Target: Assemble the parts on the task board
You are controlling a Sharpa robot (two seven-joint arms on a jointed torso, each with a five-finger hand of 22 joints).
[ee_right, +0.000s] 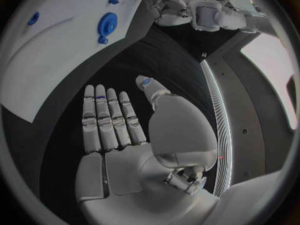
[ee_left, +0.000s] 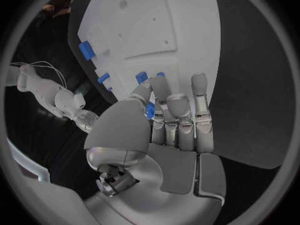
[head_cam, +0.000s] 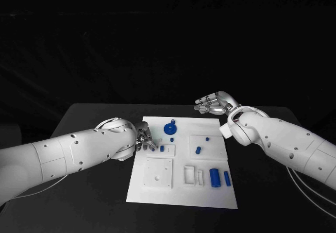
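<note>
The white task board (head_cam: 180, 191) lies in the middle of the table. A blue gear-like part (head_cam: 170, 128) sits near its far edge, small blue parts (head_cam: 198, 149) lie in its middle, and two blue cylinders (head_cam: 214, 177) stand near its right side. My left hand (head_cam: 145, 137) is at the board's left edge. Its fingers are curled, and the thumb pinches a small blue part (ee_left: 149, 110) against them. My right hand (head_cam: 215, 103) hovers past the board's far right corner, fingers spread and nothing in the palm (ee_right: 115, 130). The gear (ee_right: 107, 22) shows beyond it.
The black table (head_cam: 91, 116) extends around the board on all sides. Raised white blocks and sockets (head_cam: 159, 172) take up the board's near half. My right arm (ee_left: 56, 97) shows across the board (ee_left: 150, 35) in the left wrist view.
</note>
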